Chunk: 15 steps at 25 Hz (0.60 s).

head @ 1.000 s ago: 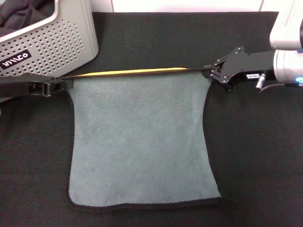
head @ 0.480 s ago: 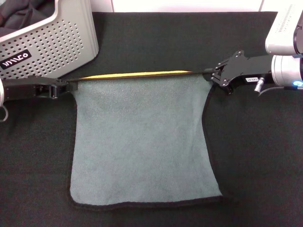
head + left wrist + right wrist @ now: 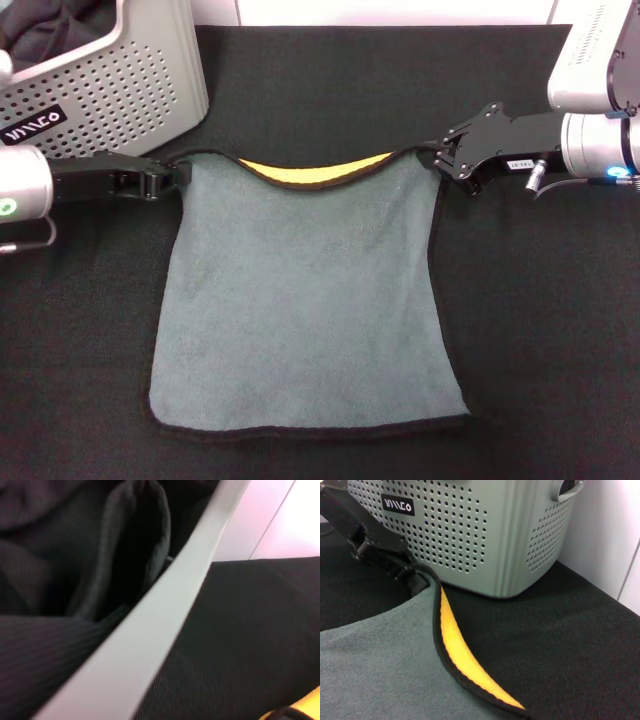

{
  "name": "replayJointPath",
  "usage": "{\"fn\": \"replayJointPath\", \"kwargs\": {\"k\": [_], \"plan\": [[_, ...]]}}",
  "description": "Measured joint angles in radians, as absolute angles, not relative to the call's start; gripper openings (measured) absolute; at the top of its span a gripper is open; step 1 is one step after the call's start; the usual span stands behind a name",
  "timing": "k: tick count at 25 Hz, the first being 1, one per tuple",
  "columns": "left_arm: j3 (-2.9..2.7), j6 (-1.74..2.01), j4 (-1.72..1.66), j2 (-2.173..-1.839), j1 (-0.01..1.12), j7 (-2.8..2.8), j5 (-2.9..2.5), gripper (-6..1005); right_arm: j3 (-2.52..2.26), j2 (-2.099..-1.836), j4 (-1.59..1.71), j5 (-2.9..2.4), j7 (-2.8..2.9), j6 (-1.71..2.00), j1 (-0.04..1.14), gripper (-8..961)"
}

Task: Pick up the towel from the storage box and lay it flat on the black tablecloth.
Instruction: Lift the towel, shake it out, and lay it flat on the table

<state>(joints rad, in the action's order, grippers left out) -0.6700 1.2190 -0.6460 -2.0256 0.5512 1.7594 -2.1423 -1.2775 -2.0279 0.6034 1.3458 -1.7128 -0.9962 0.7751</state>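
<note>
The towel lies grey-green side up on the black tablecloth, its near edge flat. Its far edge is held off the cloth and sags in the middle, showing the yellow underside. My left gripper is shut on the far left corner. My right gripper is shut on the far right corner. The right wrist view shows the towel, its yellow side and the left gripper at the corner. The storage box stands at the far left.
A dark cloth lies inside the storage box, also seen in the left wrist view behind the box rim. The box's black label faces the table. A pale wall runs behind the table's far edge.
My left gripper has moved right, toward the right one. The towel's far edge, taut before, has gone slack and sags, showing more yellow.
</note>
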Motion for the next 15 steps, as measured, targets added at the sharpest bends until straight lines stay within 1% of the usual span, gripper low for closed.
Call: {"fn": "replayJointPath", "kwargs": {"k": [15], "plan": [[-0.672, 1.098, -0.630, -2.052, 0.565, 1.750, -2.174, 62, -1.282, -2.028, 0.524, 1.372, -1.754, -0.927, 0.816, 136]]}}
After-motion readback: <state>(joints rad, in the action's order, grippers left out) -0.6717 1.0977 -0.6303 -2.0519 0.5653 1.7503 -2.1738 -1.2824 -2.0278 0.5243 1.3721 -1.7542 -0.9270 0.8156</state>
